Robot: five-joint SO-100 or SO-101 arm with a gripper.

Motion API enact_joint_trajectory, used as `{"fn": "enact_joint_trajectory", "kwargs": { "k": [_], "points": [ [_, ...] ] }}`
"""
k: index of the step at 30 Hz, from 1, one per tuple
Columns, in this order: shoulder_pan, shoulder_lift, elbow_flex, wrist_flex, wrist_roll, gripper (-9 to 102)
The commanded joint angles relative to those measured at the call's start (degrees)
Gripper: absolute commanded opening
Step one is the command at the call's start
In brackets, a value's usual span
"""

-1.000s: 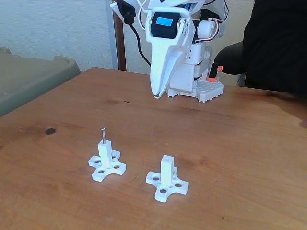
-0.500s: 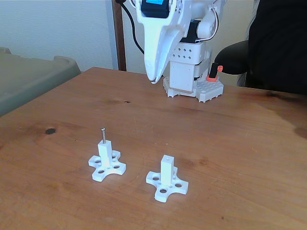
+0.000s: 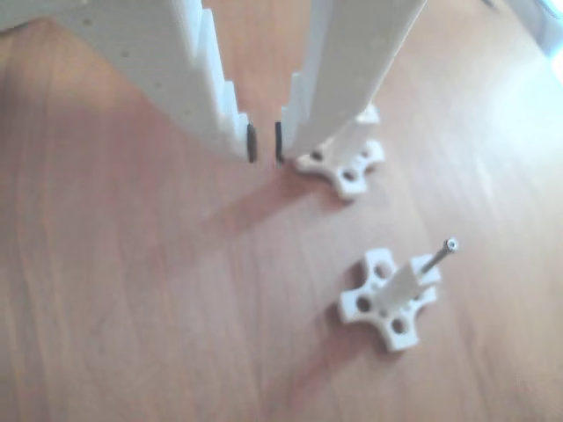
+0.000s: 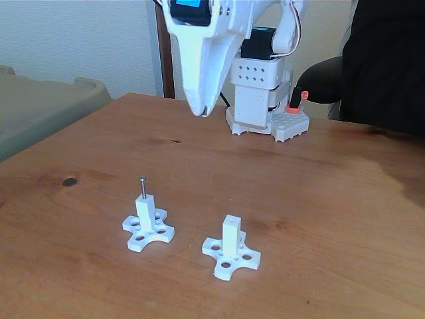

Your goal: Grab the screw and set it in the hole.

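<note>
- we saw the white pincer [image 4: 200, 111] hanging above the wooden worktop [image 4: 319, 193], its tips nearly together and gripping nothing.
- the screw [image 4: 142, 187] stood upright in the left post [image 4: 145, 211], head up.
- the right post [image 4: 230, 234] showed its bare hole [image 4: 231, 218].
- in the other view, the screw [image 3: 438, 256] stuck out of the nearer post [image 3: 400, 288].

Shiny metal screw [image 4: 142, 185], matt white plastic posts [image 4: 230, 234], smooth grained wooden table [image 4: 319, 199]
</note>
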Motion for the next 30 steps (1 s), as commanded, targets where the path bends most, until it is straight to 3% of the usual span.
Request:
{"fn": "enact_joint_trajectory", "kwargs": {
  "k": [1, 30],
  "points": [
    [0.18, -3.60, -10.99, 1.67, -0.18, 3],
    [3.69, -31.73, -33.05, -0.53, 0.44, 9]
  ]
}}
